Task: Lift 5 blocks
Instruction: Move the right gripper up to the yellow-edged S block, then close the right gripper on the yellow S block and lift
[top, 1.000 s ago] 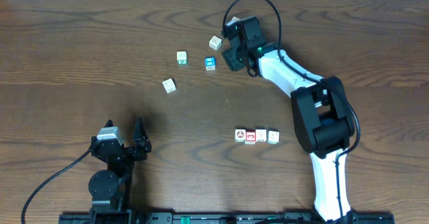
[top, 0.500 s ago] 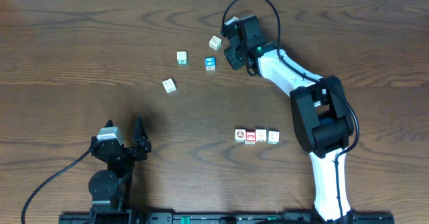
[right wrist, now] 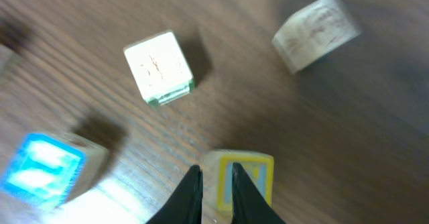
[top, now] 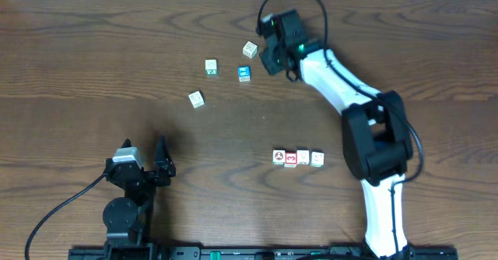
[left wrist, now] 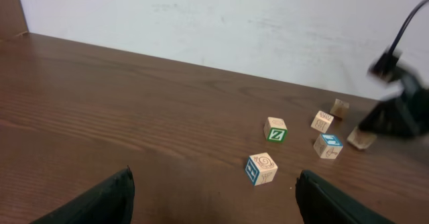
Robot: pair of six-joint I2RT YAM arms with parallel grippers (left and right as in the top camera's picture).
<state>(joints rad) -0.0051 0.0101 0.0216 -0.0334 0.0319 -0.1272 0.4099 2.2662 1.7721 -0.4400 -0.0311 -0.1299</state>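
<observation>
Toward 12 o'clock on the dark wooden desk [top: 93,26], shows the right jaws down at a small wooden cube with a yellow-framed top [right wrist: 260,162]. Stand narrow, with only a slim gap, that cube right at the tips and partly behind one of them. Cannot tell whether pinched or merely touched; from overhead, hides under the white-and-black right arm [top: 334,81].

Down at 5 o'clock, counts a neat row of four small whitish wooden cubes [top: 297,158], side by side, among them a cube with a red mark [top: 291,159]. Reads as four blocks dealt with and the fifth not yet in hand; leaves the grip to be confirmed and the lift itself. Looks about four fifths done, as a judgement only.

Around the yellow-framed cube, finds three bystanders: a blue-faced cube [top: 244,74] at 8 o'clock of the jaws, a pale cube with faint printing [top: 250,50] at 10 o'clock, a white cube with a green mark [top: 211,67] farther out at 9 o'clock. Sit near but apart from the target, so should not block a straight rise; might catch a sideways swing. Adds a second pale cube [top: 196,99] well apart toward 8 o'clock.

At 7 o'clock, shows the left jaws spread wide, holding nothing, well away from every cube.
</observation>
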